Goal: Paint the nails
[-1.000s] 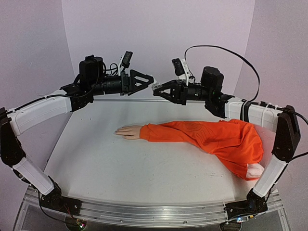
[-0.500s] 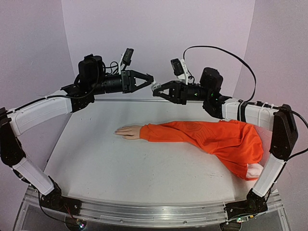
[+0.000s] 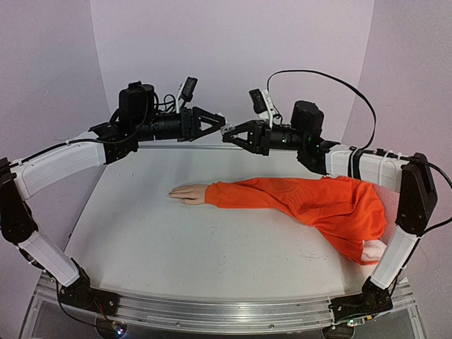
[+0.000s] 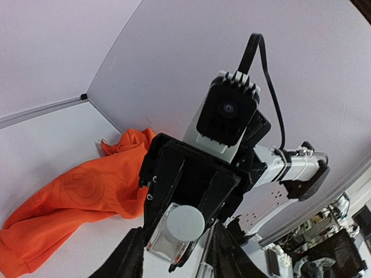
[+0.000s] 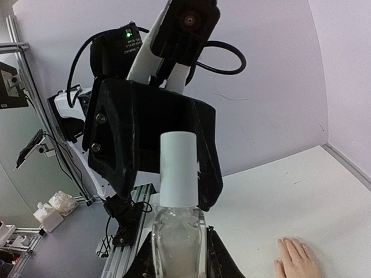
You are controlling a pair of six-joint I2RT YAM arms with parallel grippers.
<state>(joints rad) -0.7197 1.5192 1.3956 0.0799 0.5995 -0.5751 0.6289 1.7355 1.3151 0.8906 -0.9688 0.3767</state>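
No legible text, brand, number or sign anywhere. Faint round print on the sleeve (image 4: 87, 185), beyond and to the left of the left jaws, too blurred to read. Nothing readable on the bottle (image 5: 178, 243) clamped between the right jaws.

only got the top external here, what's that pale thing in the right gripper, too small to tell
Observer: A clear bottle with a white cap, clamped upright in the right gripper; the right wrist view shows it.
Operator: is the left gripper on the cap yet
Observer: The left gripper has its fingers either side of the cap in both wrist views; whether they touch it I cannot tell.
Operator: cap on or off
Observer: On, seated on the bottle's neck.
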